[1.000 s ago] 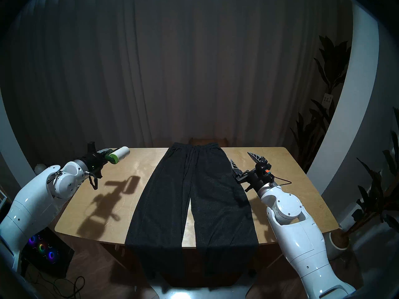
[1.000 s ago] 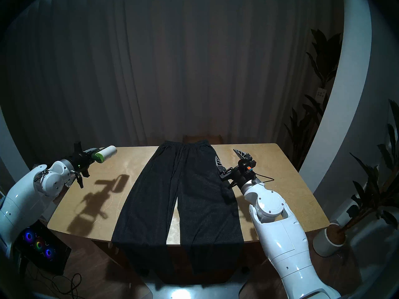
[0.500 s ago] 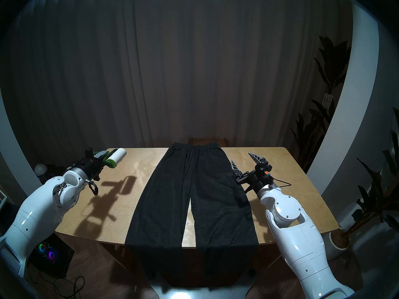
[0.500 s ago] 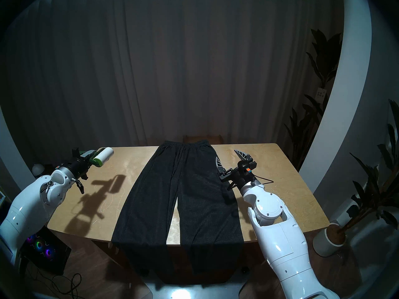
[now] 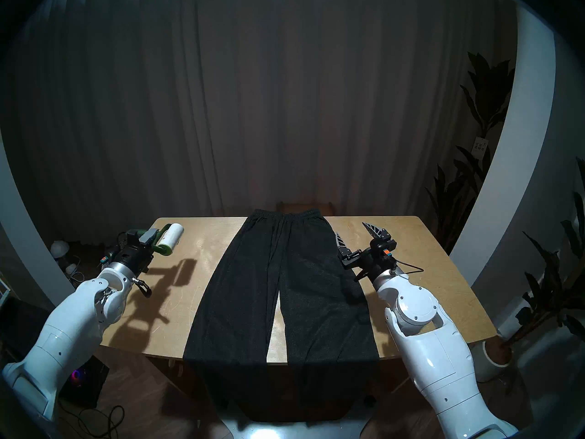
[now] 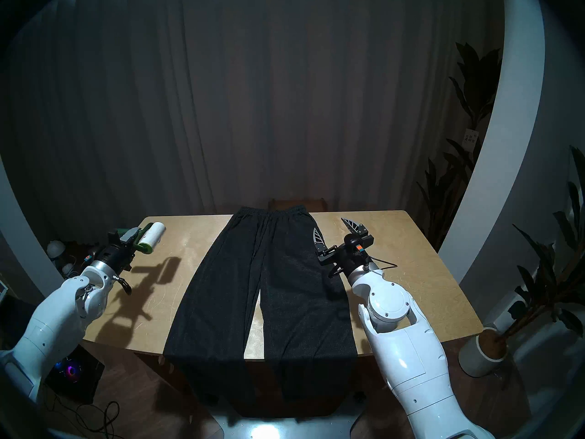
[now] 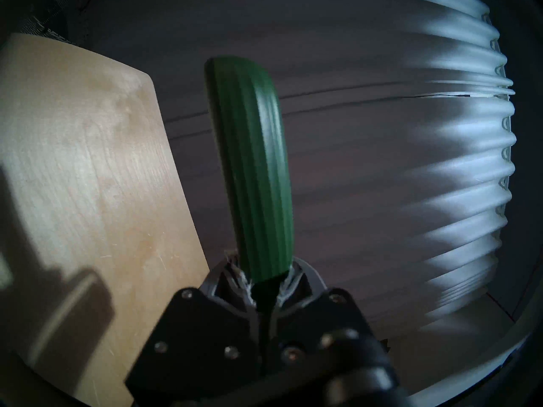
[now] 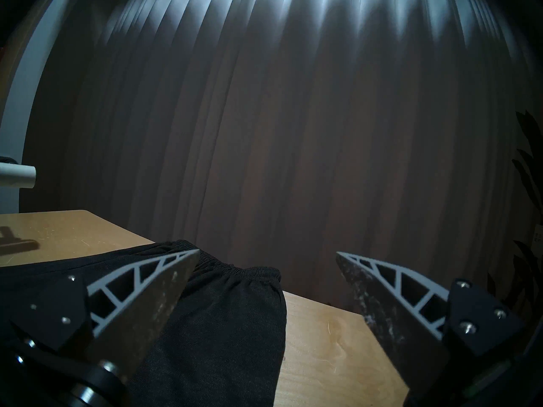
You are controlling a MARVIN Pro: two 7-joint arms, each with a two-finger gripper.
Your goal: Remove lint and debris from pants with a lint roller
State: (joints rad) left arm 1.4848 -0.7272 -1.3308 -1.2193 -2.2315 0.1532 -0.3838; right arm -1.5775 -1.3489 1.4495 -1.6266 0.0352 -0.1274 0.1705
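The left gripper (image 5: 148,238) is pressed tight on the dark green ribbed handle of the lint roller (image 5: 169,236), whose white cylindrical roll and light green frame hang over the far left corner of the light wooden table (image 5: 202,238), above the wood and well apart from the cloth. The long charcoal-black wide-leg pants (image 5: 281,289) lie flat along the middle of the table, elastic waistband at the far edge, the legs falling over the near edge. The right gripper (image 5: 356,237) holds nothing, its two fingers spread wide above the right hip of the pants.

I judge that the step in hand is the carrying of the roller, either to begin rolling or to put it away (the pictures alone do not decide this). If rolling comes next, the roll must go across to the fabric and come down flat on it.

No white flecks of lint can be made out; the light is dim and the cloth dark. The left wrist view shows only the handle, not the roll.
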